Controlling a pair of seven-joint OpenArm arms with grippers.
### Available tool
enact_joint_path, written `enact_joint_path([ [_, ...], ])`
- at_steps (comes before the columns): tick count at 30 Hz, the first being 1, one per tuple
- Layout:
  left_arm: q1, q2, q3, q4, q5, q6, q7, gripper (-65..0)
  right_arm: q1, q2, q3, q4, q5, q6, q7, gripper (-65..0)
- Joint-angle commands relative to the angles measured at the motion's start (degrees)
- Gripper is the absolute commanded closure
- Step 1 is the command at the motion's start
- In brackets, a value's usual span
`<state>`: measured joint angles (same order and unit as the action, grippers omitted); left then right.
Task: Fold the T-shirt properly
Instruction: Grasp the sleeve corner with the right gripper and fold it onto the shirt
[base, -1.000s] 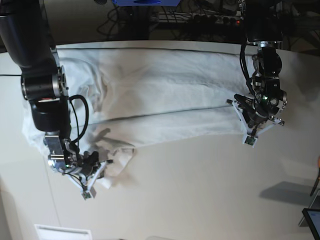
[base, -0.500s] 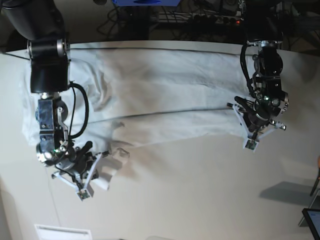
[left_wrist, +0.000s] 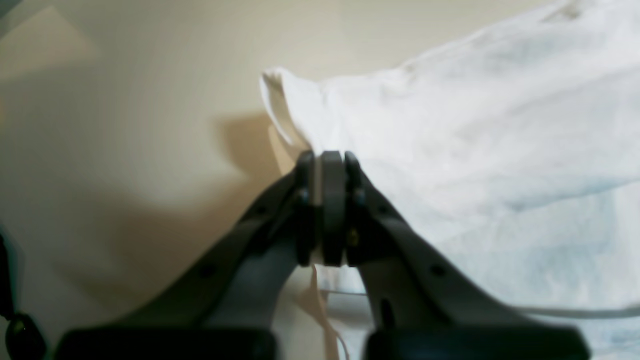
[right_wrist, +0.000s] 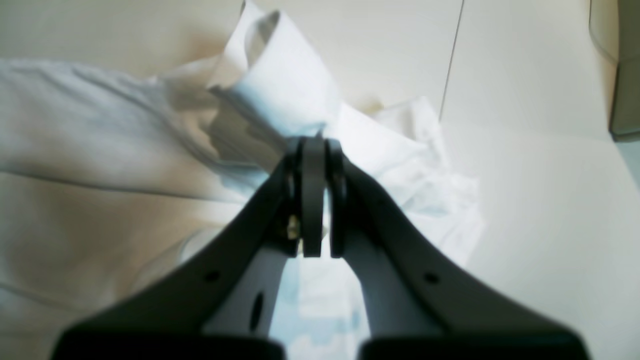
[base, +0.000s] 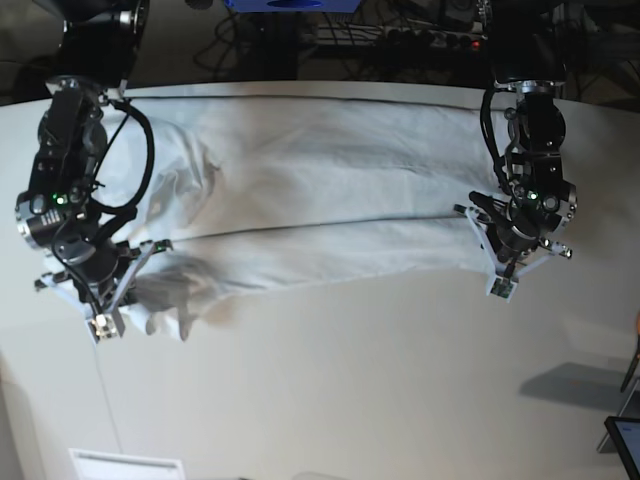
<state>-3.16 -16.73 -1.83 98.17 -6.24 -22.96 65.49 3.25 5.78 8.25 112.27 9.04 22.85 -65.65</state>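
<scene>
The white T-shirt (base: 320, 190) lies stretched across the far half of the table as a long folded band. My left gripper (base: 497, 275), on the base view's right, is shut on the band's near right corner; the left wrist view shows its jaws (left_wrist: 327, 160) closed on the cloth's edge (left_wrist: 475, 125). My right gripper (base: 105, 315), on the base view's left, is shut on the bunched near left corner; the right wrist view shows it (right_wrist: 314, 145) pinching a raised fold of the shirt (right_wrist: 280, 85). Collar and tag are hidden.
The pale table (base: 380, 380) runs toward the front. A white flat piece (base: 125, 465) lies at the front left edge. A dark screen corner (base: 625, 440) sits at the far right. Cables (base: 400, 40) hang behind the table. A seam (right_wrist: 452, 60) crosses the tabletop.
My right arm has swung left and back, dragging the bunched shirt corner leftward and stretching the band. My left gripper has barely moved and keeps its hold.
</scene>
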Motion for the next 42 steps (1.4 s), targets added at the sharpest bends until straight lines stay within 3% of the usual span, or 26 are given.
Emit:
enact_joint_path([
  [1, -0.93, -0.89, -0.24, 1.04, 0.04, 0.24, -0.83, 0.0, -0.65, 0.15, 0.5, 1.36, 0.5, 0.14, 0.72, -0.1],
  [12, -0.93, -1.07, 0.29, 0.95, 0.13, 0.24, -0.92, 0.0, -12.96, -3.36, 0.58, 2.94, 0.68, 0.49, 5.21, -0.1],
  [14, -0.93, -1.07, 0.29, 0.95, 0.13, 0.24, -0.92, 0.0, -14.54, -3.45, 0.67, 2.94, 1.29, 2.6, 6.44, -0.1],
  [20, -2.34, -1.16, 0.46, -0.98, 0.48, 0.24, -0.92, 0.0, -19.73, -3.01, 6.21, 3.2, 11.93, 6.47, 7.93, 0.0],
  [23, -3.39, -0.72, 0.64, -2.39, 3.47, 0.06, -1.01, 0.0, -21.66, -1.52, 11.49, 3.2, 20.9, 10.34, 7.93, 0.0],
  [27, -3.57, -0.81, 3.89, -2.48, 5.23, 0.06, -3.47, 0.0, -24.12, 2.35, 15.27, 3.12, 33.12, 10.6, 7.41, 0.0],
  [30, -3.57, -0.63, 4.33, -2.39, 4.7, 0.06, -3.47, 0.0, -25.88, 3.85, 16.85, 3.03, 38.3, 9.46, 5.82, -0.1],
  [34, -3.57, -0.19, 4.15, -2.04, 4.7, 0.06, -3.47, 0.0, -27.64, 3.85, 17.9, 2.94, 42.08, 7.96, 2.57, -0.1],
  [42, -2.78, -0.1, 3.89, 2.71, 4.7, -0.03, -3.38, 0.0, -29.05, 3.85, 17.81, 2.85, 42.52, 7.61, -0.24, -0.1],
])
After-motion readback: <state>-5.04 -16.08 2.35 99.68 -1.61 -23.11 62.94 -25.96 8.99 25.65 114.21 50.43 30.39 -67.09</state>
